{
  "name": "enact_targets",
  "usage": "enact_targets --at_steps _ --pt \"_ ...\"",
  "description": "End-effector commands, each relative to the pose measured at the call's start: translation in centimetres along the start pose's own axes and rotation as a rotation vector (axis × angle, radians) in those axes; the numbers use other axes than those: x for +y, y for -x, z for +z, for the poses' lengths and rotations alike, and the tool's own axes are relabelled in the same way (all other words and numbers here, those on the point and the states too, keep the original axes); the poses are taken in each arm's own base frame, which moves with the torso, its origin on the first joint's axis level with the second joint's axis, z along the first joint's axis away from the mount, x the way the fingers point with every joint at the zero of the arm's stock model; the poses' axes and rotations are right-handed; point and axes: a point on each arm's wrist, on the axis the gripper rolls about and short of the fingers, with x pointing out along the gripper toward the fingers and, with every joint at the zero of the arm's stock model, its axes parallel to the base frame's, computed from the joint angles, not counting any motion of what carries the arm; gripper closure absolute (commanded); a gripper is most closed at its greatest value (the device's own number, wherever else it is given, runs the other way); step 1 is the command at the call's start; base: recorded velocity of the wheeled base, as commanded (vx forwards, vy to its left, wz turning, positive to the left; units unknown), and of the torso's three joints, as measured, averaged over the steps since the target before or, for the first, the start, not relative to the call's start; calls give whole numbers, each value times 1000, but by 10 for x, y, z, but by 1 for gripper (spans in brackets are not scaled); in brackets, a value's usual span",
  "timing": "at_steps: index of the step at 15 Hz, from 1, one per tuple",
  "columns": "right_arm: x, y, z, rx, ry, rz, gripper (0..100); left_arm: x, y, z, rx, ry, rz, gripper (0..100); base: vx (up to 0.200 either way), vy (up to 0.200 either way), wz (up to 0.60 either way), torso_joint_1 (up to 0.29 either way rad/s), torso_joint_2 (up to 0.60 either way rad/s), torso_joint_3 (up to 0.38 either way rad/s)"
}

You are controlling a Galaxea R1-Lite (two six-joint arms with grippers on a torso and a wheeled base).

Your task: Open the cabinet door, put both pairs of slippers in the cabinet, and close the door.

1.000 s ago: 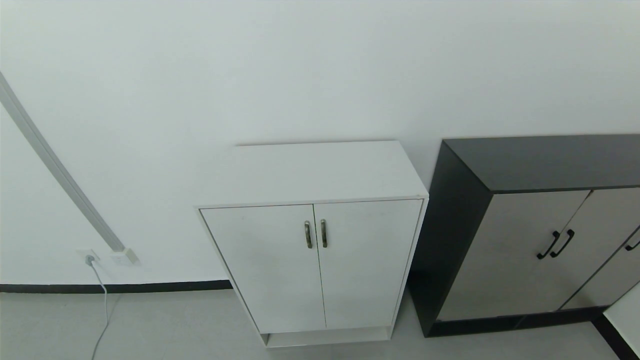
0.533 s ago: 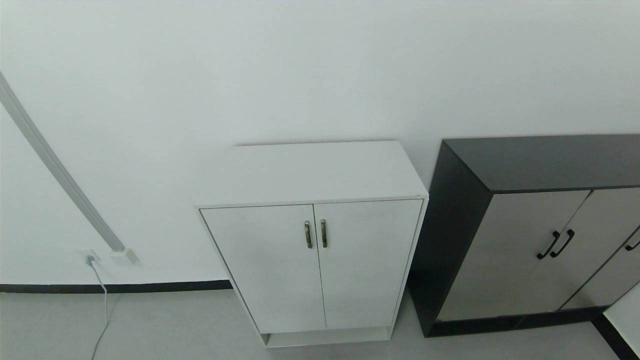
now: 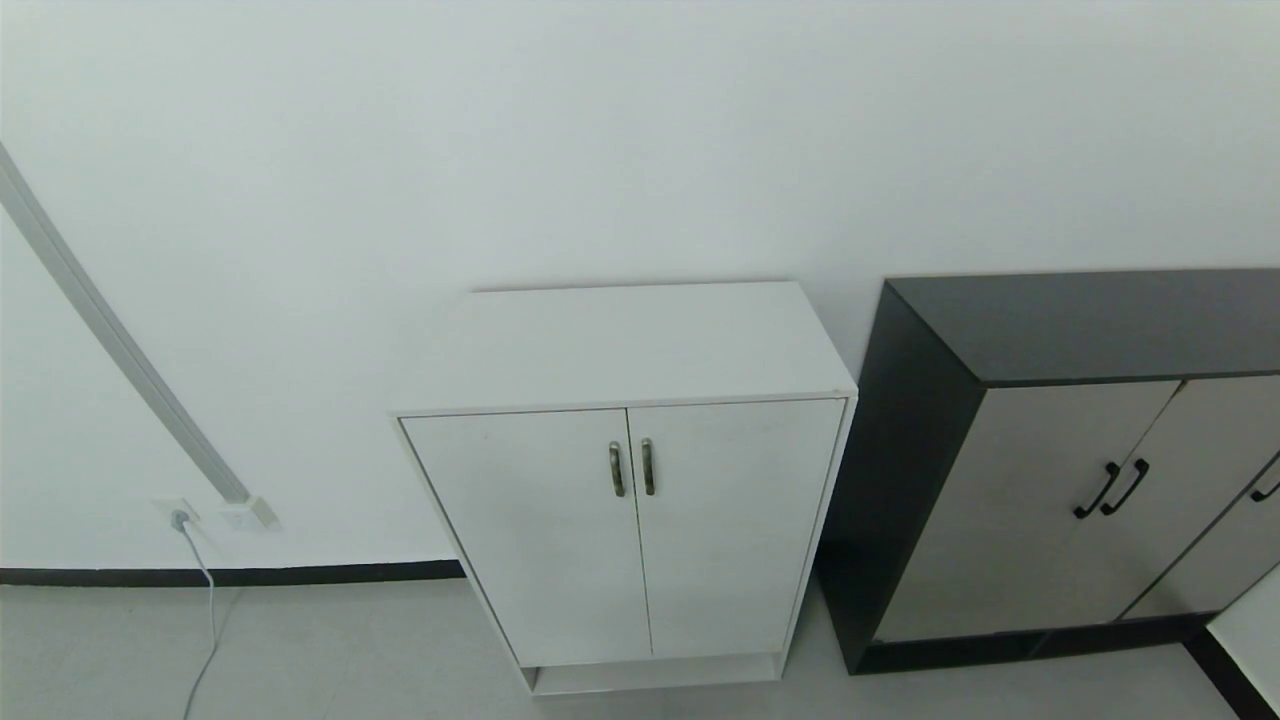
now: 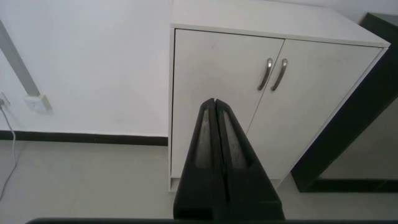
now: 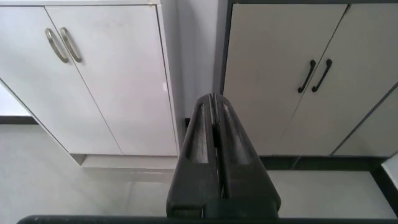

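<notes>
A white two-door cabinet stands against the wall, both doors closed, with two metal handles side by side at the middle seam. In the left wrist view the same cabinet faces me, and my left gripper is shut with nothing in it, some way short of the left door. My right gripper is shut and holds nothing, low in front of the gap between the white cabinet and the dark cabinet.
A dark cabinet with grey doors and black handles stands right beside the white one. A wall socket with a cable and a slanted cable duct are on the wall at the left. Grey floor lies open in front.
</notes>
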Motion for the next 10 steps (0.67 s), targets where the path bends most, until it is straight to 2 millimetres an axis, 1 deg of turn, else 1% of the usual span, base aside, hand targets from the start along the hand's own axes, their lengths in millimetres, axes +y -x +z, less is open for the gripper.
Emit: enact_targets --at_steps 1,4,10 --pt "0 2 -1 -21 1 0 100 0 0 0 -2 2 -1 100 0 0 0 0 0 0" --pt "-2 2 0 -31 -35 -94 100 0 0 0 -1 -3 -4 100 0 0 0 0 0 0" --pt "-2 2 0 -29 -29 -93 100 0 0 0 -1 -3 -4 100 0 0 0 0 0 0"
